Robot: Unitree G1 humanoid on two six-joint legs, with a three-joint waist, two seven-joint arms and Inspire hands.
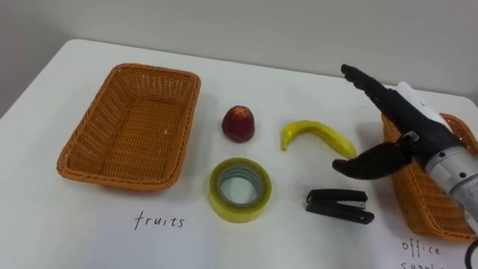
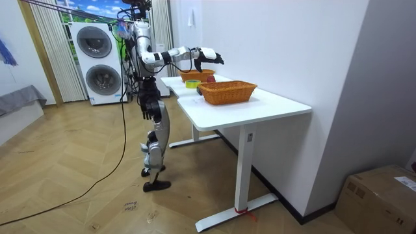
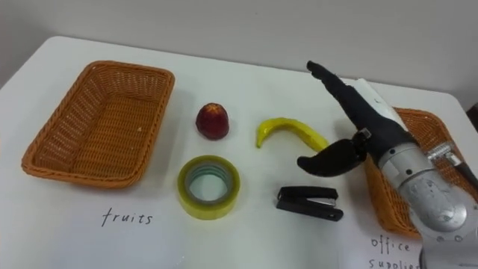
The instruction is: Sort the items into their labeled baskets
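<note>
My right robot hand [image 1: 409,123] hovers at the right of the frame, fingers straight, thumb spread, gripping nothing, just right of the curved yellow banana [image 1: 317,136]. The banana, round red fruit [image 1: 238,123], yellow tape roll [image 1: 240,190] and black stapler [image 1: 340,206] lie mid-frame on the white table [image 1: 75,232], between the left woven wicker basket [image 1: 119,181] and the right woven wicker basket [image 1: 418,205].

Bright, even light throughout (shadows soft, faint).

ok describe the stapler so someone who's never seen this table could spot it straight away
On the white table, start at the wicker basket on the right. Just left of its near end, in front of the banana and right of the yellow tape roll, lies the stapler. It is the only black item lying there, long and flat.
</note>
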